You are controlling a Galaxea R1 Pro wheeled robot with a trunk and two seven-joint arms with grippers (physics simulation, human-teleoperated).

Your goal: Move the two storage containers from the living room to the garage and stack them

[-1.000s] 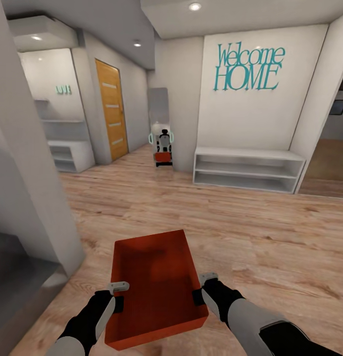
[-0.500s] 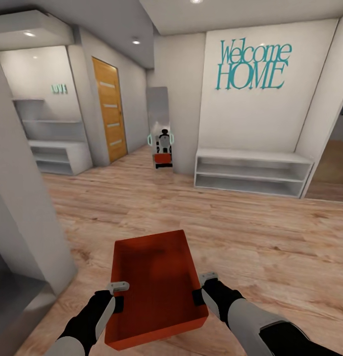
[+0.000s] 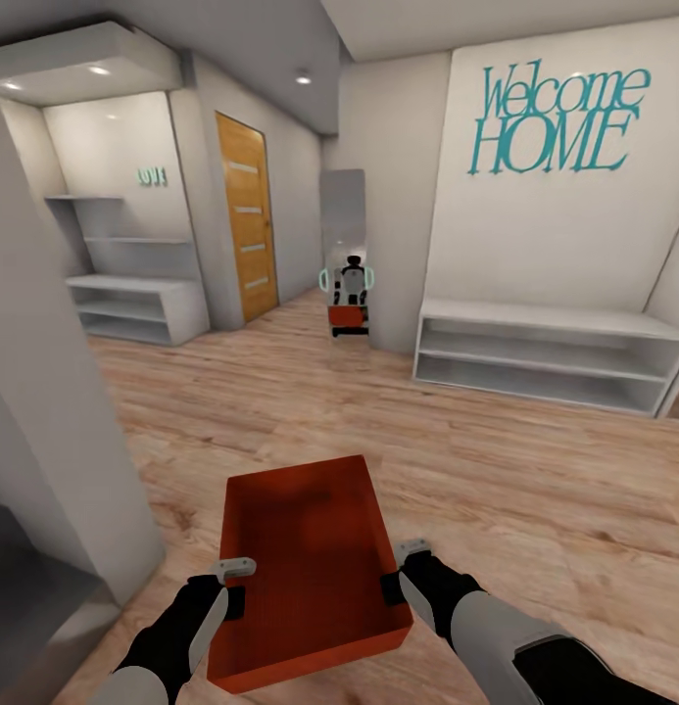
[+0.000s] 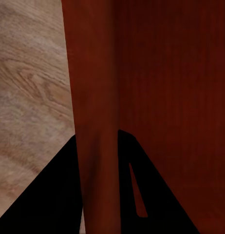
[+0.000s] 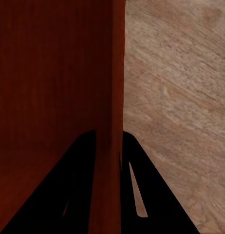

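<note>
The robot carries a red-orange storage container [image 3: 305, 563] level above the wood-plank floor [image 3: 496, 460], left gripper [image 3: 233, 580] and right gripper [image 3: 403, 568] each with jaws clamped over a side wall, steadying it for transit.

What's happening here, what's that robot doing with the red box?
The robot is carrying a red-orange storage container in front of itself, above a light wood-plank floor. The left end effector is clamped over one side wall and the right end effector over the opposite wall, a finger on each face. Ahead are a wooden door, low white shelves under a "Welcome HOME" sign, and a mirror reflecting the robot. It is not in the garage yet.
</note>
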